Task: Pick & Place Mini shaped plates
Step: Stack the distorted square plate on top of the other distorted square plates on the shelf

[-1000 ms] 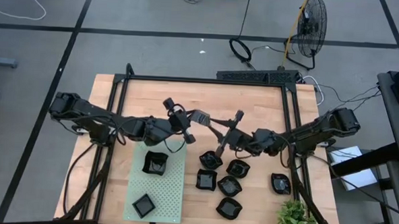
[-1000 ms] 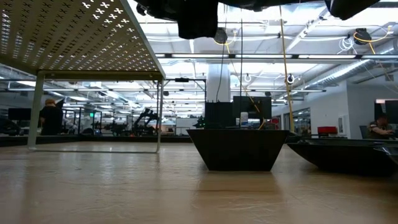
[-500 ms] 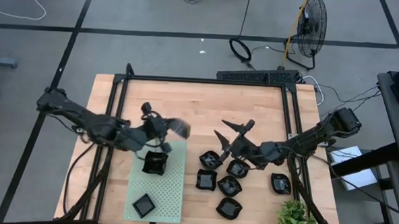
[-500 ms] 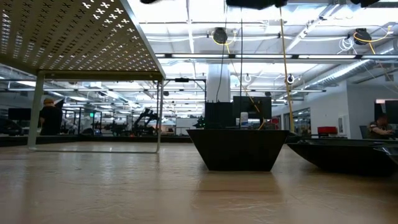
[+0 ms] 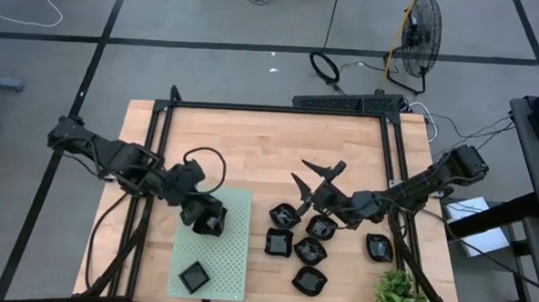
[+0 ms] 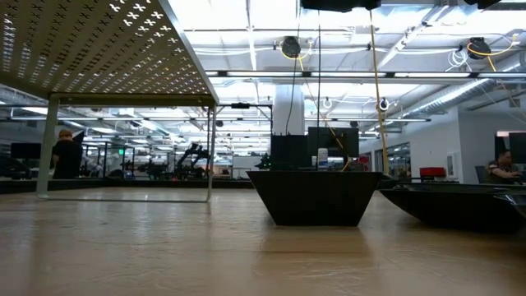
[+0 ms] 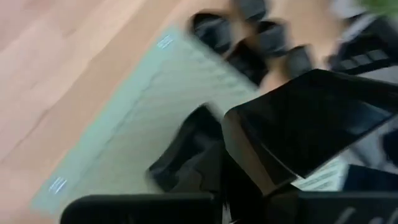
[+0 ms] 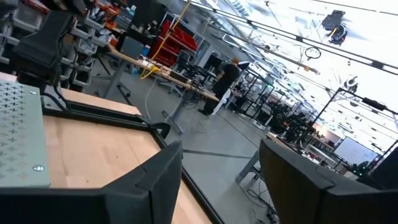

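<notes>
**Listing: mini shaped plates, tabletop stock at this moment**

Holding one plate [image 7: 308, 121]: left hand [image 5: 205, 217], clenched on its edge as far as the blurred left wrist view shows. Plate tilted, over the far end of the pale green perforated mat [image 5: 224, 258].

- Mat plates: a 2nd plate [image 7: 186, 158] lies on the mat just under the held one. The high view doesn't separate the two. A 3rd, square plate [image 5: 194, 277] sits at the mat's near end, well apart.
- Loose group [image 5: 310, 251]: six glossy black plates on bare tabletop [image 5: 252, 137], right of the mat. Five packed close together, some touching. One [image 5: 379, 247] off to the right side, alone.
- Right hand [image 5: 312, 174]: released, fingers partly open, nothing between them. It hovers over the far side of the loose group, nearest the plate [image 5: 283, 215] beside the mat.
- Low view: one plate [image 6: 312, 197] seen side-on, upright on the wood. Another plate's rim [image 6: 452, 201] to its right.
- Misc.: potted plant [image 5: 400, 298] at near right corner. Floor fan [image 5: 421, 30] beyond the tabletop.
</notes>
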Tool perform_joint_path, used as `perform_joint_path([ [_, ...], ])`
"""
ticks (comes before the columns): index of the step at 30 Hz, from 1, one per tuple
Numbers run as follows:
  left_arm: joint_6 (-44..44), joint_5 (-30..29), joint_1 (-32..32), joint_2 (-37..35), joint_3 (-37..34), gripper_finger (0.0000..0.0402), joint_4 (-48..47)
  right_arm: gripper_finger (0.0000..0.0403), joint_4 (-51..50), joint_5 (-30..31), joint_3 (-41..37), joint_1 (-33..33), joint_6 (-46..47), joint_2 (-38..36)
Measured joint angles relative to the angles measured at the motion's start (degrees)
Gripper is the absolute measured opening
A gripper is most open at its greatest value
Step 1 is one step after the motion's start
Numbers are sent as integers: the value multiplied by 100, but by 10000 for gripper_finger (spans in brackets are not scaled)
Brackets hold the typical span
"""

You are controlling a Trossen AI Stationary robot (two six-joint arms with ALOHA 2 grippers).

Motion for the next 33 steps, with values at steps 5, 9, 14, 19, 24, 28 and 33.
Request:
perform_joint_path([
  [5,-115,151,13,172,-2,9,-713,201,-28,0,0,0,50,0],
  [9,264,444,16,282,-1,4,-716,201,-28,-2,0,0,46,0],
  [14,579,555,108,395,-2,14,-722,201,-43,-2,0,0,41,0],
  [19,920,924,139,500,-2,5,-716,201,-48,-2,0,0,48,0],
  [24,1465,1226,143,564,-2,12,-743,201,-48,-2,0,-14,50,0],
  [28,2246,1235,213,562,-2,10,-764,201,-75,-18,0,-42,87,0],
  [33,3382,1416,374,560,-2,9,-764,201,-96,-20,0,-85,141,0],
])
